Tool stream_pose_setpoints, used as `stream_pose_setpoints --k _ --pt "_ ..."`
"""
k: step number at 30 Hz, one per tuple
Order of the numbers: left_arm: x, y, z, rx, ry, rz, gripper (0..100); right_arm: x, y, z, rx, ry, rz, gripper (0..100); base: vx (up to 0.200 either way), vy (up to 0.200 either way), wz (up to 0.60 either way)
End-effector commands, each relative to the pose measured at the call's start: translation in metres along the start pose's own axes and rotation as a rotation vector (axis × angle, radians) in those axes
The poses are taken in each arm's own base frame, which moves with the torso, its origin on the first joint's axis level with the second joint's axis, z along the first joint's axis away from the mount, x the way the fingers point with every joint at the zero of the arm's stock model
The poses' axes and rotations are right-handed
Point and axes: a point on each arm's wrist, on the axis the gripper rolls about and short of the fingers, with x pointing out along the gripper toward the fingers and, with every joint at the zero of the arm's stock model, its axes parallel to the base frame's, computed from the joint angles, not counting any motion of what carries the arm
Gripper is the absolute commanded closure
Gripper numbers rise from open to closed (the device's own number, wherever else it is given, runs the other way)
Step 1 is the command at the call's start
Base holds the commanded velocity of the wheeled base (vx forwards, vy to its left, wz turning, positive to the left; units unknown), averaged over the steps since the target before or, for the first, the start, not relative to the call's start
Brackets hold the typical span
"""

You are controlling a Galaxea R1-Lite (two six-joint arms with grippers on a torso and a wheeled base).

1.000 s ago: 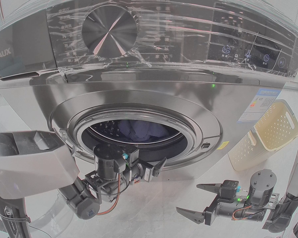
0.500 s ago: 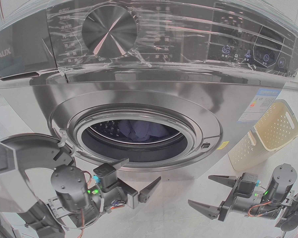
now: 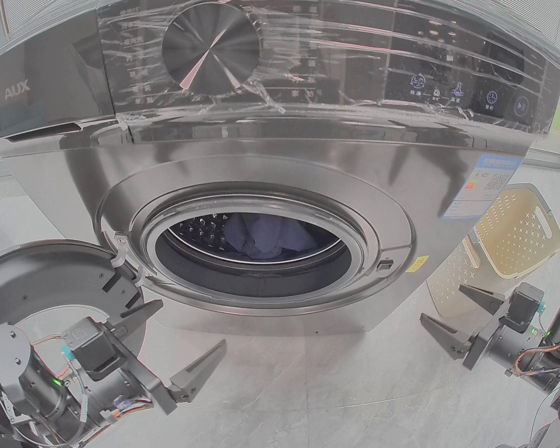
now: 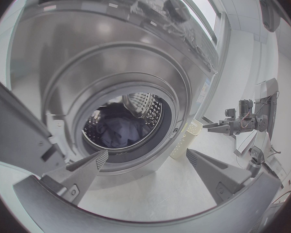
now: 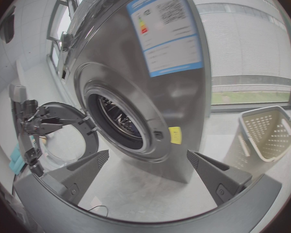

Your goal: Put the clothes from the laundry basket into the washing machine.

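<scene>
The washing machine (image 3: 280,157) stands with its round door (image 3: 50,275) swung open to the left. Dark blue clothes (image 3: 267,238) lie inside the drum, seen too in the left wrist view as dark blue clothes (image 4: 116,130). A cream laundry basket (image 3: 510,238) stands upright at the machine's right side, and nothing shows inside it. My left gripper (image 3: 190,328) hangs open and holds nothing, well above the floor in front of the door. My right gripper (image 3: 442,302) is open and holds nothing, just in front of the basket (image 5: 268,136).
Pale tiled floor (image 3: 330,381) spreads in front of the machine. The open door (image 5: 71,127) juts out beside the left arm. A window (image 5: 252,94) lies behind the basket. Control dial (image 3: 210,48) and panel sit at the machine's top.
Both arms have drawn back from the drum opening. The left gripper moved up and left toward the door and opened. The right gripper slid right toward the basket. The head view shifted slightly.
</scene>
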Motion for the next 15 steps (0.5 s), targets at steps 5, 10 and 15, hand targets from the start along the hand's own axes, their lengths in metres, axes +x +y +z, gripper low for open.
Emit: stream_pose_setpoints --k 5,10,15 --pt "-0.073 0.030 0.026 0.000 -0.147 0.188 0 -0.063 -0.018 0.018 -0.022 -0.101 -0.192 0 -0.200 0.000 0.00" --pt "-0.117 0.038 0.015 0.014 -0.137 0.267 0 -0.089 -0.023 0.015 -0.016 -0.112 -0.295 0 -0.200 0.000 0.00" --pt "-0.151 0.036 -0.001 0.026 -0.141 0.257 0 -0.124 -0.020 0.006 -0.087 -0.140 -0.391 0 -0.200 0.000 0.00"
